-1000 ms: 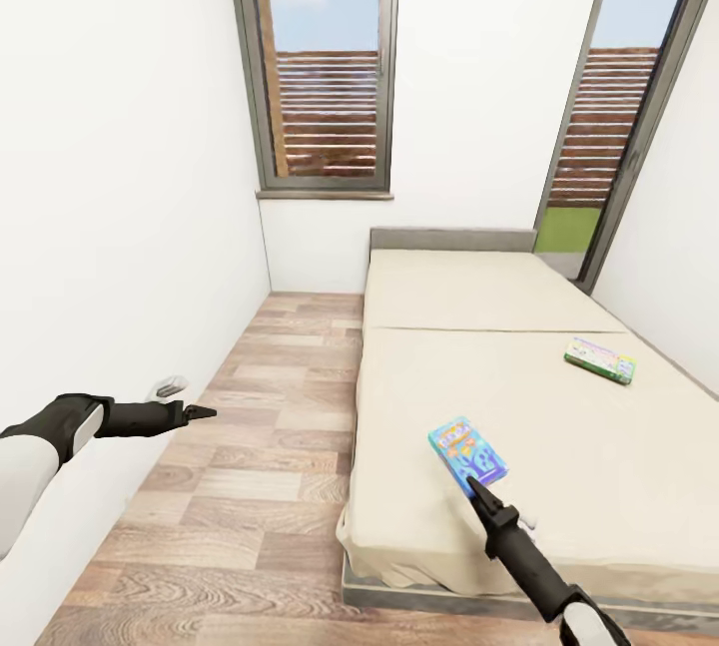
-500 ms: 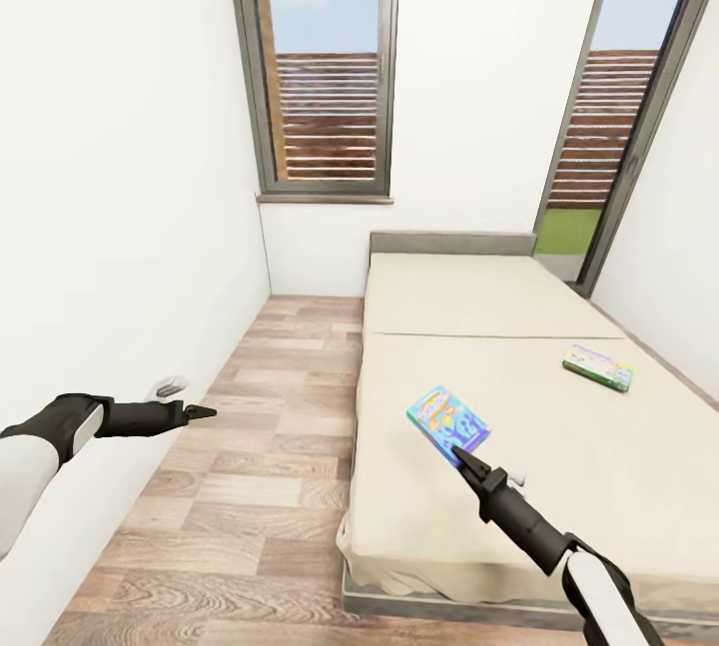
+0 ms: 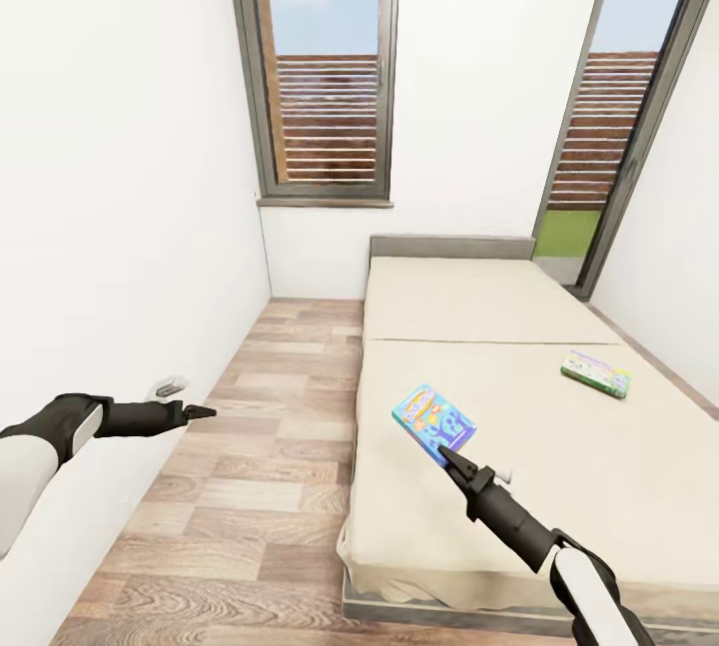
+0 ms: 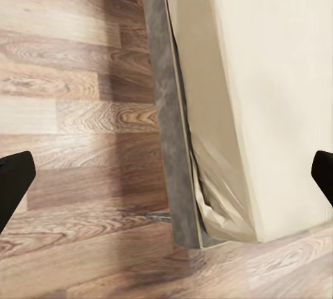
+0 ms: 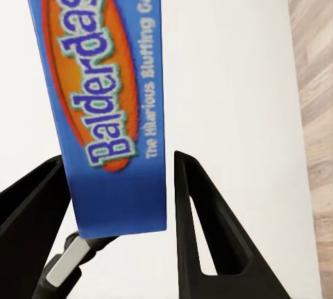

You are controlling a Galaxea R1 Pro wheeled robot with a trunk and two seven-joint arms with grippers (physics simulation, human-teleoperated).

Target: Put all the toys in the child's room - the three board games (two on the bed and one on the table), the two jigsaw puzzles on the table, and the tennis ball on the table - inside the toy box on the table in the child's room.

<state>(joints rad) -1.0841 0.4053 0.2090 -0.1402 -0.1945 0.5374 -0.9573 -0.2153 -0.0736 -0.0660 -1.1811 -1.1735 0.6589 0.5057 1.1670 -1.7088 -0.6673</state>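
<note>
1. The small blue board game (image 3: 433, 418) is lifted clear of the bed (image 3: 559, 446), tilted, above the mattress near the bed's foot-end corner on the floor side. In the right wrist view its cover (image 5: 111, 91) reads "Balderdash" in blue letters on an orange oval.
2. The right gripper (image 3: 446, 457) holds this box by its lower edge. In the right wrist view the box's end sits between the two black fingers (image 5: 201, 229), which are clamped on it.
3. The second board game (image 3: 596, 373), green-edged with a cartoon cover, lies flat on the mattress, well apart from the blue one and toward the bed's far side.
4. The bed has a beige mattress, a grey frame and a low grey headboard (image 3: 451, 248) against the white back wall.
5. The left gripper (image 3: 203, 412) hangs over the wood-plank floor (image 3: 260, 466) beside the left wall, well apart from the bed. Its jaws stand wide apart in the left wrist view, with nothing between the black fingertips (image 4: 14, 181); below them are the floor and the bed's corner (image 4: 208, 223).
6. Two tall dark-framed windows (image 3: 325, 67) show slatted fencing outside.
</note>
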